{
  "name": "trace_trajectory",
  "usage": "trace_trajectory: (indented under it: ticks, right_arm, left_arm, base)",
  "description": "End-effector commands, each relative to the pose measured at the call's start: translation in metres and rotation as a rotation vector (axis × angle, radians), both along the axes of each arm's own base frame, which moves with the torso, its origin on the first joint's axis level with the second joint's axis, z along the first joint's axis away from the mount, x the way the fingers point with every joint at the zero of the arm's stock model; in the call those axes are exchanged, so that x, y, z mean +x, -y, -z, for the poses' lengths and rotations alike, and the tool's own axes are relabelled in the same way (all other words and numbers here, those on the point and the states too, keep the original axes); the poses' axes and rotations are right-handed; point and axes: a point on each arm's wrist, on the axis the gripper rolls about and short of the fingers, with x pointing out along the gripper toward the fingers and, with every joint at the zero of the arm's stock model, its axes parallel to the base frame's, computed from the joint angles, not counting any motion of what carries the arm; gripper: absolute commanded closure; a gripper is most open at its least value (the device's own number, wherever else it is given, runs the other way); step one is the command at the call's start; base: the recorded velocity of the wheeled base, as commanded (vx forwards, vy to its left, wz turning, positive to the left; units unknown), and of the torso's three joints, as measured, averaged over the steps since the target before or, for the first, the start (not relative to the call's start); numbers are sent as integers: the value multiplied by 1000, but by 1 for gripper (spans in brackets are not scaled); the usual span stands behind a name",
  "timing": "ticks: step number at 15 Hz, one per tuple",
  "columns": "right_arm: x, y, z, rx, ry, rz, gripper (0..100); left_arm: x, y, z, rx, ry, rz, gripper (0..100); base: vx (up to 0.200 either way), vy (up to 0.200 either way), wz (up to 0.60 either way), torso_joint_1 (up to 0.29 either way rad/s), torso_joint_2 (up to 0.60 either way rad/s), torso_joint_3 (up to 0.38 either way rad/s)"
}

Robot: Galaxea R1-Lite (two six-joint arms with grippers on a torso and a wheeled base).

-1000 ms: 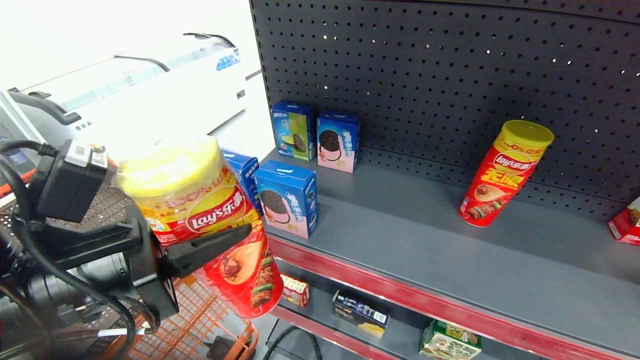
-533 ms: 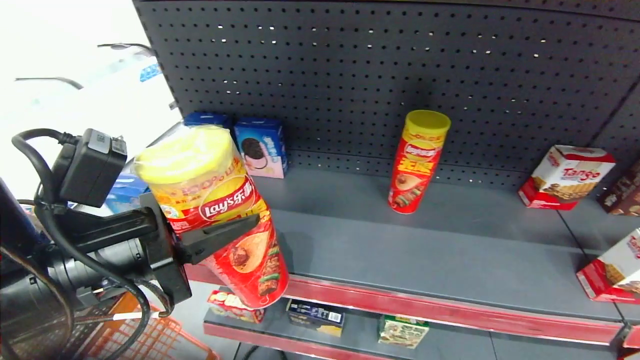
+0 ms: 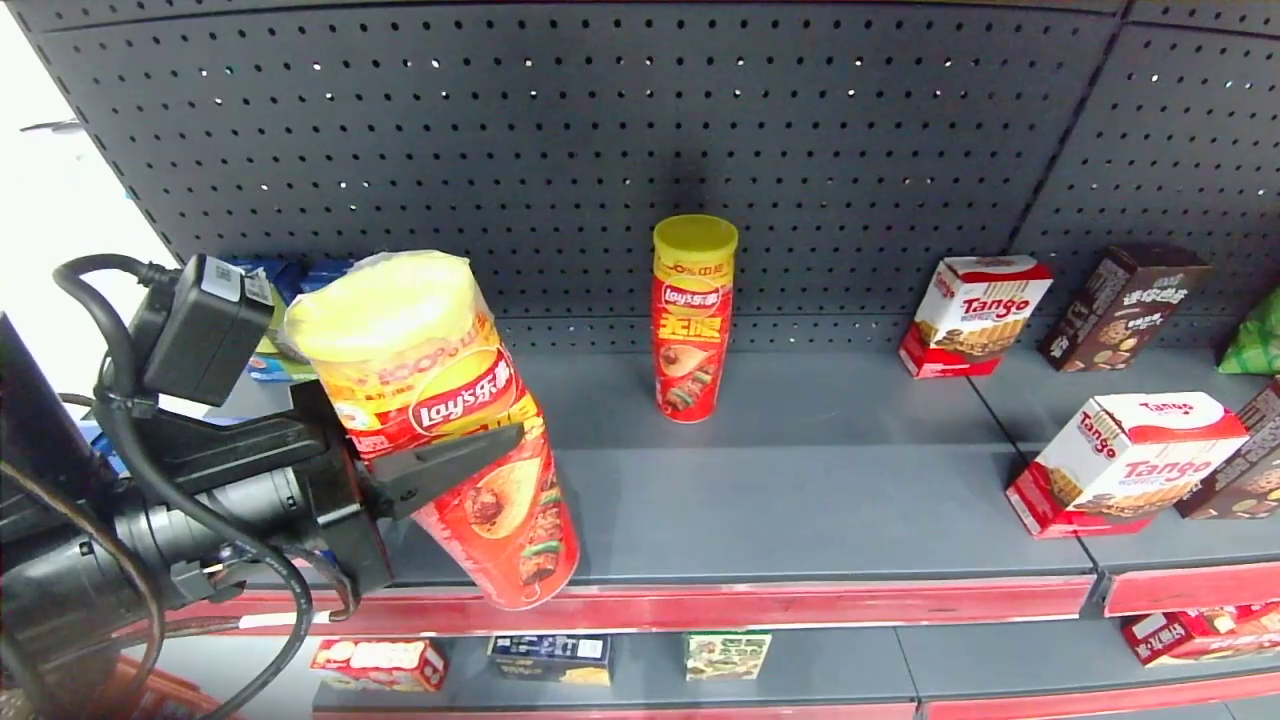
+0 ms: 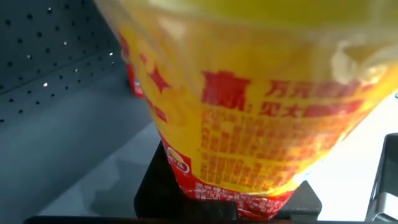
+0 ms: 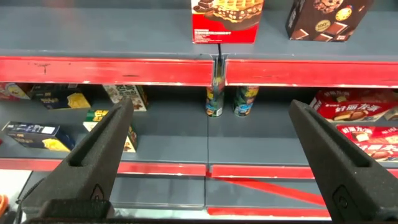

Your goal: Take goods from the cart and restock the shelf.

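Note:
My left gripper (image 3: pixel 440 450) is shut on a tall chips can (image 3: pixel 440 400), red with a yellow lid. It holds the can tilted in front of the left part of the grey shelf (image 3: pixel 800 500), with the can's base over the red front edge. The left wrist view shows the same can (image 4: pixel 249 124) from very near. A second chips can (image 3: pixel 693 320) stands upright near the back of the shelf, to the right of the held one and apart from it. My right gripper (image 5: pixel 211 168) hangs open and empty, facing the lower shelves.
Wafer boxes (image 3: pixel 975 315) (image 3: pixel 1125 465) and a dark biscuit box (image 3: pixel 1110 305) stand on the right. Blue cookie boxes (image 3: pixel 270 275) show behind my left wrist. Small boxes (image 3: pixel 548 658) lie on the lower shelf. Bare shelf lies between the standing can and the wafer boxes. A pegboard wall (image 3: pixel 600 150) backs the shelf.
The head camera has swung right along the shelf, so the blue boxes slid left and the wafer boxes came into view. My left gripper keeps the can held the same way.

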Motion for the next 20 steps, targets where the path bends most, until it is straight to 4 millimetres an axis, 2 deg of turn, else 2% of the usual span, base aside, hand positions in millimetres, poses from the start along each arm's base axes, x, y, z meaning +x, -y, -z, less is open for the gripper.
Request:
trace_trajectory:
  ticks: [1, 14, 15, 16, 17, 18, 20]
  right_arm:
    - [0, 0, 0, -1, -1, 0, 0]
    - [0, 0, 0, -2, -7, -5, 0]
    - [2, 0, -7, -11, -29, -2, 0]
    - [4, -1, -64, -7, 15, -59, 0]
    - [23, -2, -101, 12, -43, -117, 0]
    - [38, -4, -121, 6, -60, -183, 0]
    - [56, -7, -129, -29, -99, -265, 0]
  left_arm:
    - [1, 0, -2, -4, 8, 1, 100]
    - [12, 5, 3, 9, -18, -4, 100]
    - [14, 5, 1, 5, -12, -4, 100]
    - [19, 7, -2, 0, -7, -5, 100]
    - [24, 8, -1, 2, -13, -9, 100]
    - [26, 9, -2, 1, -10, -9, 100]
    - [30, 11, 1, 6, -21, -7, 100]
  base:
    - [0, 0, 0, 0, 0, 0]
    - [0, 0, 0, 0, 0, 0]
    - [0, 0, 0, 0, 0, 0]
    - [0, 0, 0, 0, 0, 0]
    - [0, 0, 0, 0, 0, 0]
    - [0, 0, 0, 0, 0, 0]
    - [0, 0, 0, 0, 0, 0]
